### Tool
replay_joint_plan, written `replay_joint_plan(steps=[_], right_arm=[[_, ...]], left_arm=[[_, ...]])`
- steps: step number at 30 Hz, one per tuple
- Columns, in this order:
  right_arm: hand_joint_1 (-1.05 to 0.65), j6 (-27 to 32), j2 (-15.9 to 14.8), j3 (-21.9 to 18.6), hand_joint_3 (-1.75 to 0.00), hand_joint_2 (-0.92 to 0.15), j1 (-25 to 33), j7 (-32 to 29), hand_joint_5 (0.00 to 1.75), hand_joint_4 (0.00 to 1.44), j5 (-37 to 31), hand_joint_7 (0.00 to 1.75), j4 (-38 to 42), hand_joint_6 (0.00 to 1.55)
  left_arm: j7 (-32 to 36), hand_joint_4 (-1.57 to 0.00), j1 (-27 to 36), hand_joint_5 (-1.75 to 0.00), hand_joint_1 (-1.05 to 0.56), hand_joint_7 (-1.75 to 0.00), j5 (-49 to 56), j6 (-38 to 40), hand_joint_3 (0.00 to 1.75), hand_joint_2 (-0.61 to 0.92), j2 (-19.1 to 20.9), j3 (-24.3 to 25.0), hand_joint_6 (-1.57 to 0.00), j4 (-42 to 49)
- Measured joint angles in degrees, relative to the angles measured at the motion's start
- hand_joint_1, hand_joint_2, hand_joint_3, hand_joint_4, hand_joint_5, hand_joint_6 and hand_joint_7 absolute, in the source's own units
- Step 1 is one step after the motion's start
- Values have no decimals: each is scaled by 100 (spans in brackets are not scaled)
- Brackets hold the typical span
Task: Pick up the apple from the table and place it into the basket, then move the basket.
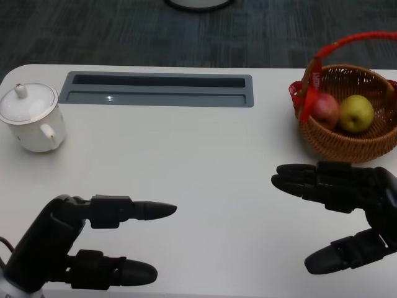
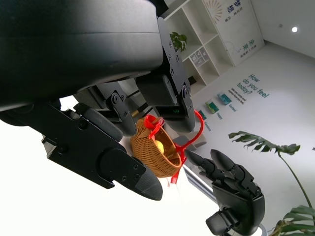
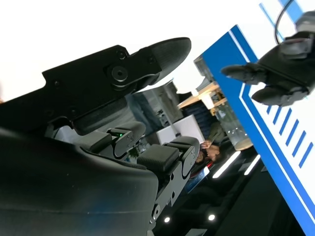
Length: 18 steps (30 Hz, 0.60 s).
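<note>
Both hands, left [image 1: 80, 245] and right [image 1: 341, 211], hung empty, fingers apart. Beyond the right fingers, the basket [image 1: 347, 139] held the apple [image 1: 324, 110]; probably light, best lifted by its stiff red handle [image 1: 360, 40].

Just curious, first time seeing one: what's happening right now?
Left hand, right hand open, empty. Apple in basket beside pear. Nothing blocking basket.
</note>
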Motion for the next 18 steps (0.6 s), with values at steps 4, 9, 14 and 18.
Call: replay_joint_plan(steps=[4,9,14,18], right_arm=[[-48,-5,311,115,0,-77,7,356,2,69,389,2,53,63],[-38,-13,751,269,0,-76,-9,848,2,72,944,2,357,66],[-36,-14,1094,338,-1,-78,-57,1363,1,74,1422,1,645,68],[-36,-9,1283,318,0,-78,-69,1669,1,74,1595,1,778,68]], left_arm=[[0,-99,-5,0,-46,0,-1,0,0,73,0,7,-92,-11],[0,-98,-15,0,-45,0,-6,-8,0,72,-1,24,-91,-18],[0,-98,-30,0,-43,0,-17,-17,0,72,-4,30,-91,-17],[0,-98,-39,0,-41,0,-36,-21,0,71,-13,31,-92,-17]])
